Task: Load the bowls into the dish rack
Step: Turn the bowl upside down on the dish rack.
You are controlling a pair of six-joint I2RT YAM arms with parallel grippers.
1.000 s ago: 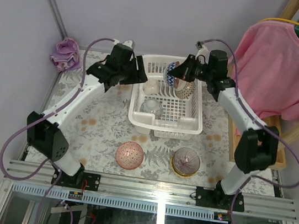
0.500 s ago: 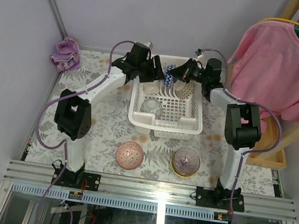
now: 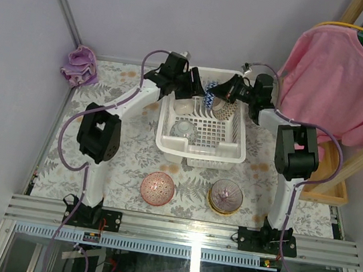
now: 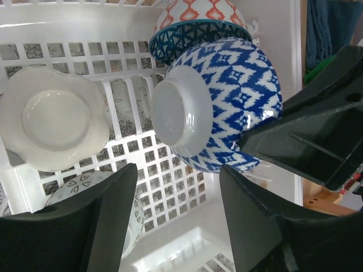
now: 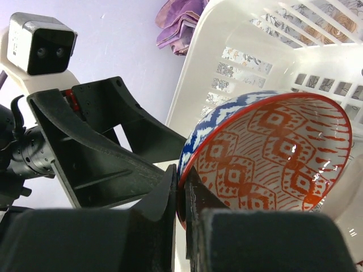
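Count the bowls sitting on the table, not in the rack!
2. A pink bowl sits left of a yellow-rimmed bowl, both in front of the rack. Another might be hidden.

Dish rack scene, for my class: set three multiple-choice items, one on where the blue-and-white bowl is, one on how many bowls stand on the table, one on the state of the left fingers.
1. Where is the blue-and-white bowl? A on a shelf; B over the dish rack, pinched by the right gripper; C in a sink.
2. How many bowls stand on the table? A none; B four; C two.
3. The fingers of the left gripper are: A open, holding nothing; B shut on a bowl; C out of view.
Answers: 1 B, its rim is clamped; 2 C, a pink bowl and a tan bowl; 3 A, they stand apart.
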